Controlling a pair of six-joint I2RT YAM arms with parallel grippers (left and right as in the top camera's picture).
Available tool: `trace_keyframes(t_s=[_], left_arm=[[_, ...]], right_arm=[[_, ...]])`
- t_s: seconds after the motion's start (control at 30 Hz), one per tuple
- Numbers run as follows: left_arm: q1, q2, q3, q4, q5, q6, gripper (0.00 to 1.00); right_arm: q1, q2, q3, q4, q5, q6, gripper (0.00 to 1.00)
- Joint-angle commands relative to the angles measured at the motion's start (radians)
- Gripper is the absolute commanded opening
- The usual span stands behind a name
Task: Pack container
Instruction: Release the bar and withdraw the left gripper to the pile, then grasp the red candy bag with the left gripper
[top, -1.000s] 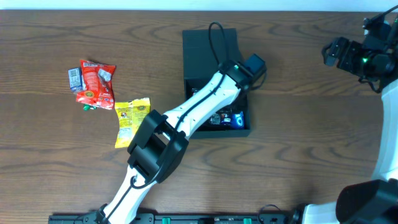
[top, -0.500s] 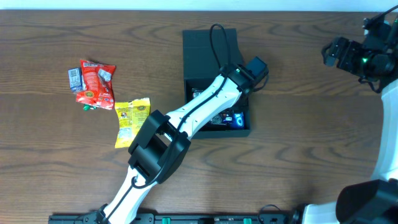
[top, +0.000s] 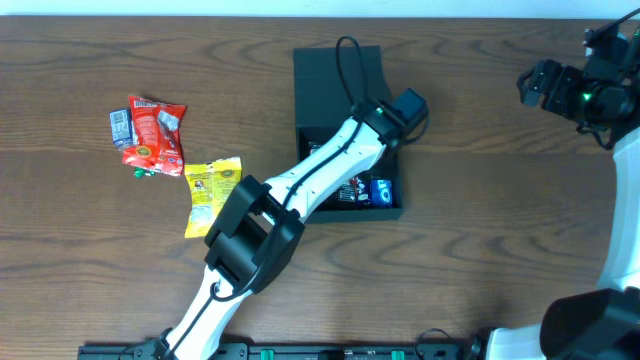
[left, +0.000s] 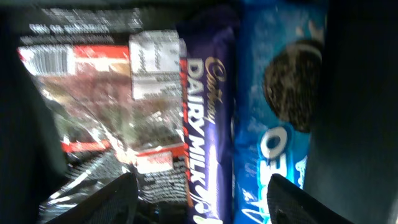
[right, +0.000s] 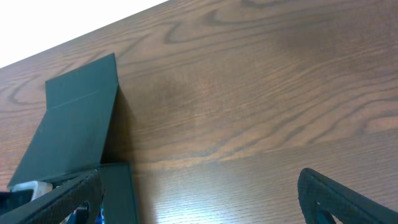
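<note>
The dark container (top: 322, 118) stands at the table's middle with its flap lid (top: 335, 72) open at the far side. My left gripper (left: 202, 202) is open inside it, just above the packed snacks. Beneath it lie a red and black packet (left: 106, 118), a purple Dairy Milk bar (left: 208, 124) and a blue Oreo pack (left: 277, 106). The Oreo pack also shows in the overhead view (top: 382, 191). My right gripper (right: 199, 205) is open and empty, held high at the far right; it sees the container's lid (right: 74, 118).
On the table's left lie a red snack packet (top: 155, 135), a small grey-blue packet (top: 120, 127) and a yellow packet (top: 212, 192). The left arm (top: 300, 190) stretches diagonally from the front edge to the container.
The left wrist shifted slightly right and then back over the container. The blue Oreo pack lies a little differently in the box. The right arm has not moved.
</note>
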Motion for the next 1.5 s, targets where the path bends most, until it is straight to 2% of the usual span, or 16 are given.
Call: trace_keyframes(t_s=[0.0,0.17,0.27,0.53,0.67,0.77,1.0,1.37,1.47], left_arm=[[0.026,-0.090,0.054,-0.009,-0.108,0.053,0.67],[0.112,-0.237,0.054,-0.031,-0.363,0.068,0.81],[0.204,-0.285,0.054,-0.034,-0.412,0.096,0.84],[0.481,-0.284,0.048,-0.083,-0.409,0.152,0.86],[0.594,-0.259,0.048,-0.092,-0.373,0.299,0.97],[0.664,-0.241,0.048,-0.096,-0.326,0.365,0.98],[0.768,-0.158,0.048,-0.098,-0.327,0.328,0.95],[0.789,0.034,0.048,-0.089,-0.360,0.290,0.95],[0.803,0.069,0.048,-0.088,-0.356,0.245,0.95]], right_arm=[[-0.008,-0.003,-0.003,0.004,0.000,0.004,0.99],[-0.008,-0.003,-0.003,0.036,0.000,-0.022,0.99],[-0.008,-0.002,-0.003,0.065,0.000,-0.045,0.99],[-0.008,0.005,-0.003,0.179,0.000,-0.071,0.99],[-0.008,0.012,-0.003,0.251,-0.001,-0.071,0.99],[-0.008,0.018,-0.003,0.270,-0.011,-0.070,0.99],[0.003,0.024,-0.003,0.244,-0.027,-0.071,0.99],[0.036,0.024,-0.003,0.150,-0.039,-0.061,0.99],[0.038,0.024,-0.003,0.141,-0.061,-0.043,0.99]])
